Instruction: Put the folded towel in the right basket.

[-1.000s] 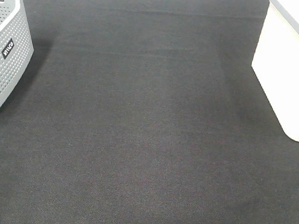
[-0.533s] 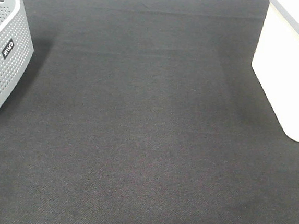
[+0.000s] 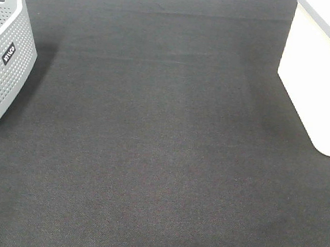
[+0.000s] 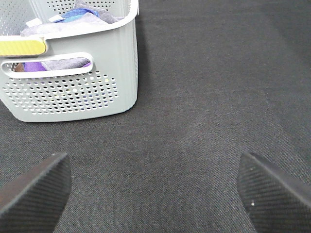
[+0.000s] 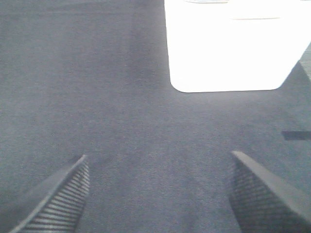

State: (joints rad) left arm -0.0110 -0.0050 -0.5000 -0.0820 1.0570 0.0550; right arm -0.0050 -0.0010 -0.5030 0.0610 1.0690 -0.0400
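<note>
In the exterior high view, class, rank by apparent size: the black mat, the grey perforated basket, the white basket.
1. black mat
2-3. white basket, grey perforated basket: both cropped by the frame, so unranked.

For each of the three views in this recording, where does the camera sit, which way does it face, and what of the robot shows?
Exterior high: mounted above, looking down on the black cloth tabletop, grey perforated plastic basket at left, plain white basket at right; no part of the robot shows.
Left wrist: low on the left arm, facing the grey basket, which holds purple and grey cloth; open left gripper.
Right wrist: low on the right arm, facing the white basket; open right gripper.
Shared: each wrist view repeats one basket from the overhead.
</note>
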